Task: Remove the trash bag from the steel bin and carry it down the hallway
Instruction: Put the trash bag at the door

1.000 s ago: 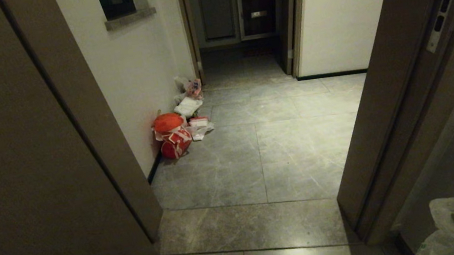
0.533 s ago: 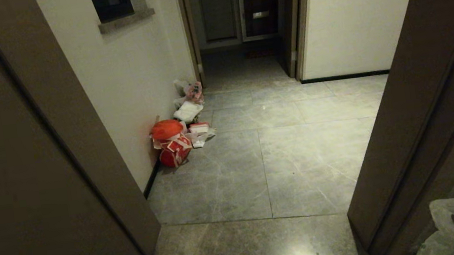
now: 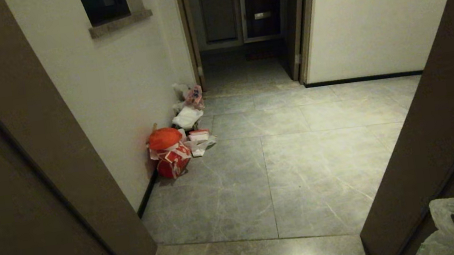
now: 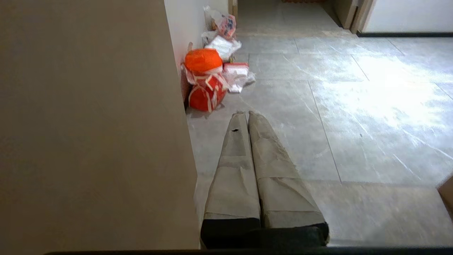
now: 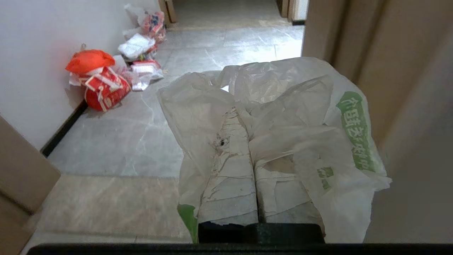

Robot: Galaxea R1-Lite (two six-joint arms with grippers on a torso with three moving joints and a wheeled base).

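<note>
Against the left wall stands an orange-red bag (image 3: 167,152), with white wrappers and packets (image 3: 191,119) heaped just behind it along the dark skirting. A brown door frame (image 3: 57,136) rises close on my left and another (image 3: 437,126) on my right; the tiled way between them lies open ahead. The hallway (image 3: 300,153) has large grey marble-look tiles, cream walls and a further dark doorway at its far end. My left gripper (image 4: 246,114) points forward over the tiles beside the left frame, its taped fingers pressed together on nothing. My right gripper (image 5: 244,117) is likewise level and forward, fingers clamped together on the trash bag (image 5: 283,117), whose thin white plastic drapes over them; in the head view the bag shows at the lower right corner.
</note>
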